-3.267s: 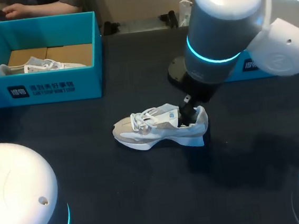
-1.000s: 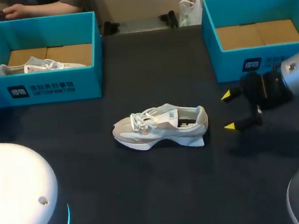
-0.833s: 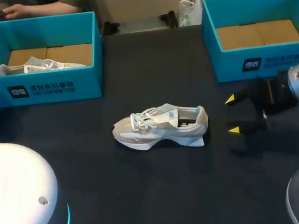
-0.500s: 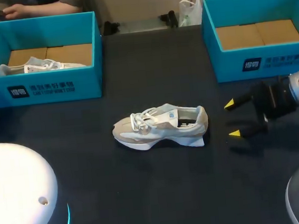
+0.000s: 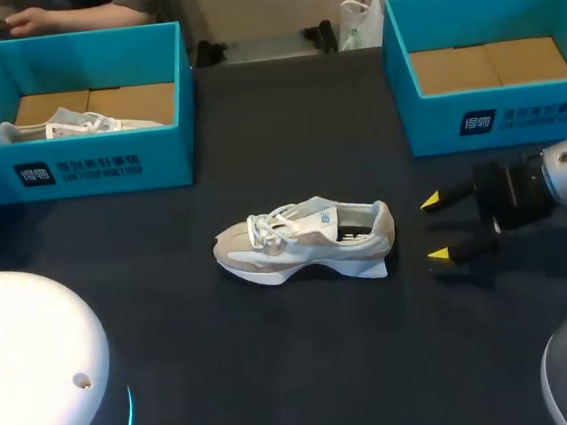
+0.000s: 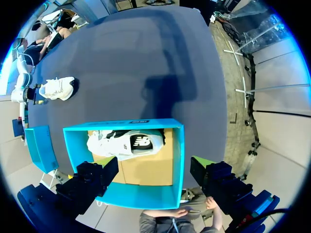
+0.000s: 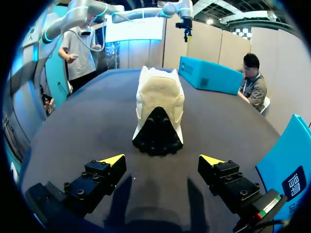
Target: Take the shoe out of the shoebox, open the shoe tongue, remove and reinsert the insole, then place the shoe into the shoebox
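The shoe (image 5: 304,241) lies on the desk (image 5: 277,354) just ahead of the right pincer (image 5: 435,228), heel toward it, not touching. That pincer is open, with nothing between its tips.

As I judge it, a grip on the soft heel alone could let the toe droop or the shoe twist on the lift. A low approach could shove the shoe along instead. The loose laces (image 5: 270,224) might snag.

The right box (image 5: 515,115) stands near beside this pincer, and the carry must clear its wall. Bare desk surrounds the shoe.

The left pincer (image 6: 154,162), also open, hangs above the left box (image 6: 177,160), which holds a second shoe (image 6: 124,144).
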`<action>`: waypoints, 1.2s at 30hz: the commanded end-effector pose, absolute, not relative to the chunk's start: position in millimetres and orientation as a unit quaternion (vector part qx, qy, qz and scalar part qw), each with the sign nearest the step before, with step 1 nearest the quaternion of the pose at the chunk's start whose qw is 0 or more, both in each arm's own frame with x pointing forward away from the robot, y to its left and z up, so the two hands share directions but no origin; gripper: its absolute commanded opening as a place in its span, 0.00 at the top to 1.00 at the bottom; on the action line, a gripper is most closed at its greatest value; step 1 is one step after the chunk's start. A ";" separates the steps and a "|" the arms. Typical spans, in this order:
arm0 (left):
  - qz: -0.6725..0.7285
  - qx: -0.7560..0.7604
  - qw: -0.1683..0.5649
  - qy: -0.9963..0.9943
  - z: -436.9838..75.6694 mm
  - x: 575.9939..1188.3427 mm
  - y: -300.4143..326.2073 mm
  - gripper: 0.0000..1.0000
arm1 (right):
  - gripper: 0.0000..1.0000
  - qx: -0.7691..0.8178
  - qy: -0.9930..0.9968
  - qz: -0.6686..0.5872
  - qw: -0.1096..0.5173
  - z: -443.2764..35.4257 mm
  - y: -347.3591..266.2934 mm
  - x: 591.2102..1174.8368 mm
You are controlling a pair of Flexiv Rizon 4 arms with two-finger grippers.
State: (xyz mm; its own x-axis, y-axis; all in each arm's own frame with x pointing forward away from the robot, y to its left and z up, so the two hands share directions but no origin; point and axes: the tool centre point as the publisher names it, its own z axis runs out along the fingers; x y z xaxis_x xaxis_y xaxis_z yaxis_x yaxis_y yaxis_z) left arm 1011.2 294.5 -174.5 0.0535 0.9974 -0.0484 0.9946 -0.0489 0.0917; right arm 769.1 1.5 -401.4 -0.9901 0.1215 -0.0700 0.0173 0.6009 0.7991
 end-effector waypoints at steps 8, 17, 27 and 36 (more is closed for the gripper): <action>0.015 0.724 0.050 0.687 -174.2 1011.0 294.7 0.00 | 0.00 0.092 0.891 0.438 0.071 -400.3 15.3 773.8; 0.015 0.724 0.050 0.687 -174.2 1011.0 294.7 0.00 | 0.00 0.112 0.882 0.449 0.090 -400.2 32.8 773.6; 0.015 0.724 0.050 0.687 -174.2 1011.0 294.7 0.00 | 0.00 0.122 0.880 0.450 0.091 -405.5 52.8 773.9; 0.015 0.724 0.050 0.687 -174.2 1011.0 294.7 0.00 | 0.00 0.137 0.871 0.460 0.099 -410.1 68.3 770.6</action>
